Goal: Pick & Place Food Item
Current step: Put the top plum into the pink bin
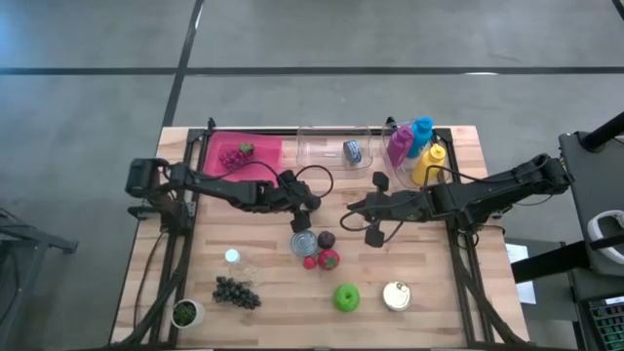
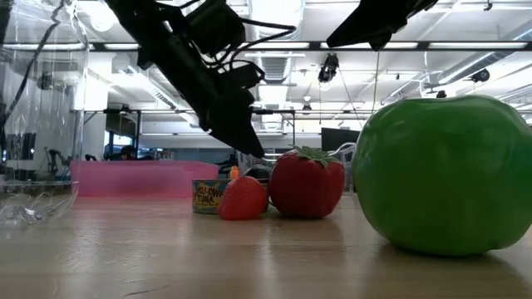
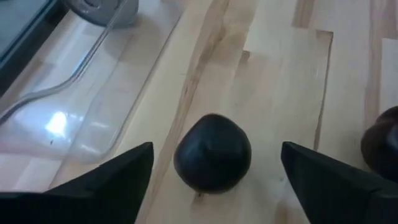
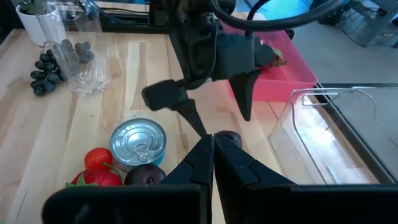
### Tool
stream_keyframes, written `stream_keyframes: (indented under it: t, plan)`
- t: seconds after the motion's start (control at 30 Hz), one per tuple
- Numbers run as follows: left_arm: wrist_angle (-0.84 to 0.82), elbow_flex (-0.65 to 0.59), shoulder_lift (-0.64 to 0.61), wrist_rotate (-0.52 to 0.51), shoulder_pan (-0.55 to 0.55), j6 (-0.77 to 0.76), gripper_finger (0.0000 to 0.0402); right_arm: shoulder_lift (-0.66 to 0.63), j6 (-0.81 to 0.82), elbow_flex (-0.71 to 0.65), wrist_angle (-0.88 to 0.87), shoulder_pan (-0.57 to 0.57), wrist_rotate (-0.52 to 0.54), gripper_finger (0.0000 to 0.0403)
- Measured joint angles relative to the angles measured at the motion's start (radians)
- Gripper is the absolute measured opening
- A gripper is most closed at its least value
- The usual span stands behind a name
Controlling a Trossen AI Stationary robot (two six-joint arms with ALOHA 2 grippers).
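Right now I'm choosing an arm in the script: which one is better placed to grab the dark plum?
Left. The left gripper is open with the dark plum between its fingers. The right gripper is shut and sits higher up.

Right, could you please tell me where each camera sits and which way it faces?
High view: overhead, looking straight down on the table; both arms show, with the left end effector and right end effector.
Low view: at tabletop height, looking level across past the green apple; arms enter from above.
Left wrist view: on the left wrist, facing a dark plum between its own open fingers.
Right wrist view: on the right wrist, looking past its shut fingers at the left end effector.
Shared: high, low and right wrist views all show the tuna can.
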Motion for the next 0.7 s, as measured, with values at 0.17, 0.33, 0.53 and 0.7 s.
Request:
stream_keyframes:
  t: [0.17, 0.33, 0.53, 0.7]
  plan:
    - [0.037, 0.0, 0.024, 0.0, 0.008, 0.027, 0.0394, 0.0, 0.0, 0.0, 0.0, 0.0, 0.0, 0.0008]
    - [0.045, 0.0, 0.057, 0.0, 0.018, 0.048, 0.0393, 0.0, 0.0, 0.0, 0.001, 0.0, 0.0, 0.0008]
    - [0.068, 0.0, 0.076, 0.003, 0.036, 0.054, 0.0399, 0.0, 0.0, 0.0, 0.002, 0.0, 0.0, 0.0008]
    - [0.07, 0.0, 0.076, 0.003, 0.041, 0.053, 0.0395, 0.0, 0.0, 0.0, 0.002, 0.0, 0.0, 0.0008]
